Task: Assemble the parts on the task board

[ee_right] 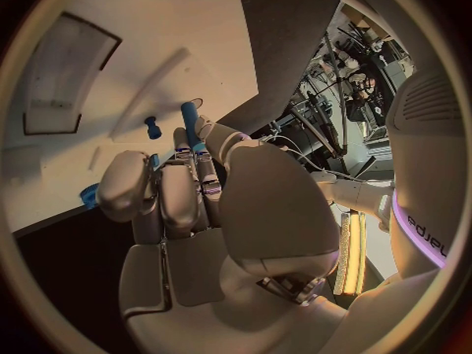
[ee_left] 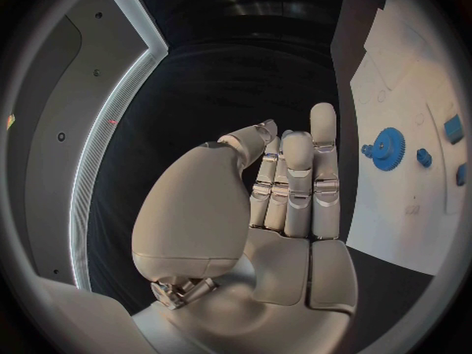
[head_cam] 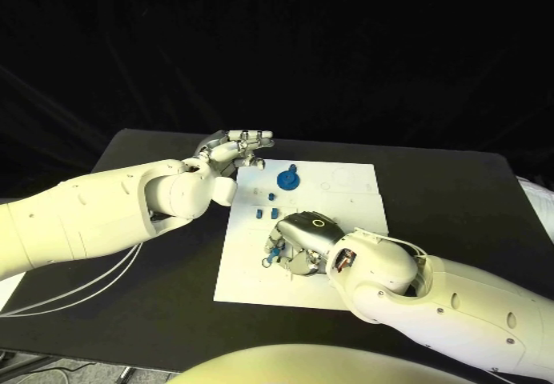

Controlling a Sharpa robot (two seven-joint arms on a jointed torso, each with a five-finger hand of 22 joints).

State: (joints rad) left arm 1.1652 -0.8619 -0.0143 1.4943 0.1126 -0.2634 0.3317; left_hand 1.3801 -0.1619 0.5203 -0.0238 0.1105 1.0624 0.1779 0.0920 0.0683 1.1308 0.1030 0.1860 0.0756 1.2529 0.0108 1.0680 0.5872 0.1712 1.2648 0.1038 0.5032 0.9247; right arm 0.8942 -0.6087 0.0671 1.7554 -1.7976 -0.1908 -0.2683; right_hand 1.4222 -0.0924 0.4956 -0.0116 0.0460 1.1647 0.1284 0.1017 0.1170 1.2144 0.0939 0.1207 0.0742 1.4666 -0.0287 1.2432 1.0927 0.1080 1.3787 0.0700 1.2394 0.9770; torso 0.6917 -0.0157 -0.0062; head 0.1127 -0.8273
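**Right hand on a blue peg over the board, left hand parked off its far-left corner**

Head view: task board (head_cam: 347, 196) sits mid-bench (head_cam: 462, 208), white plate on black. Right hand (head_cam: 303, 240) is low over the board's near-left area, back of hand to the camera, so what the fingers are doing can't be read from here; bits of blue show at its left edge. Left hand (head_cam: 237, 148) hovers over the bench just beyond the board's far-left corner, fingers curled together, nothing in them.

Right wrist view fills the gap: right hand (ee_right: 187, 204) has its fingers drawn together round a blue peg (ee_right: 189, 124), which sticks out past the fingertips toward the board (ee_right: 148, 47). A second, smaller blue peg (ee_right: 153, 127) stands on the board just beside it. A blue piece (ee_right: 90, 195) shows at the board edge behind the fingers; can't identify it.

Left wrist view: left hand (ee_left: 285, 189) with fingers side by side and bent in, thumb alongside, empty. The board (ee_left: 403, 173) lies off to the side with the gear (ee_left: 389, 147) and three small blue parts (ee_left: 424, 156) near it.

Count, head view: one blue gear (head_cam: 289, 178) at far left of the board, three small blue pieces (head_cam: 262, 213) between the gear and the right hand. Two hands, one board.
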